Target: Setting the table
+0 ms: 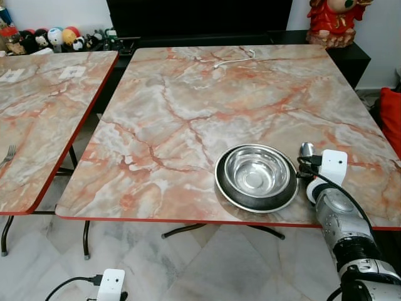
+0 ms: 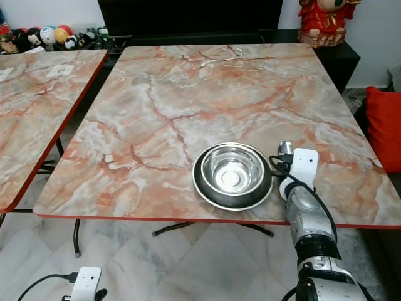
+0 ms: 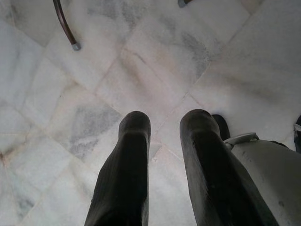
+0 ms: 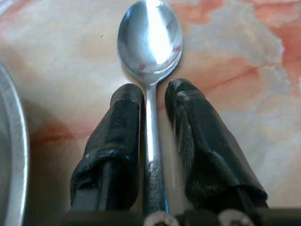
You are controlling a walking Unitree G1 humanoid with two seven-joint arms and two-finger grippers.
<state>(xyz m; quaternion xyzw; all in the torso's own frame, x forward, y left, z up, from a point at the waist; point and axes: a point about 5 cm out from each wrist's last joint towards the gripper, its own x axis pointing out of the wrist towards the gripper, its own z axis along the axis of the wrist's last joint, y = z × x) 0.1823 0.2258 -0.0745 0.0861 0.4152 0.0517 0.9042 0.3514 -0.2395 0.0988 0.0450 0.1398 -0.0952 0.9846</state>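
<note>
A steel bowl (image 1: 257, 172) sits inside a dark-rimmed steel plate (image 1: 224, 188) near the front edge of the marble table (image 1: 207, 106). Just to the right of them, my right gripper (image 4: 154, 92) is shut on a spoon (image 4: 149, 35), its fingers (image 4: 117, 122) on either side of the handle. The spoon's bowl (image 1: 306, 149) points away from me and lies low over the tabletop. The plate's rim (image 4: 9, 155) is close beside the gripper. My left gripper (image 3: 164, 120) hangs idle and open over the floor.
A second marble table (image 1: 37, 113) stands to the left with a fork (image 1: 7, 153) on it. A white cable (image 1: 232, 58) lies at the far side of the main table. A red figurine (image 1: 335, 19), toys (image 1: 56, 37) and a red cushion (image 1: 391, 119) are around.
</note>
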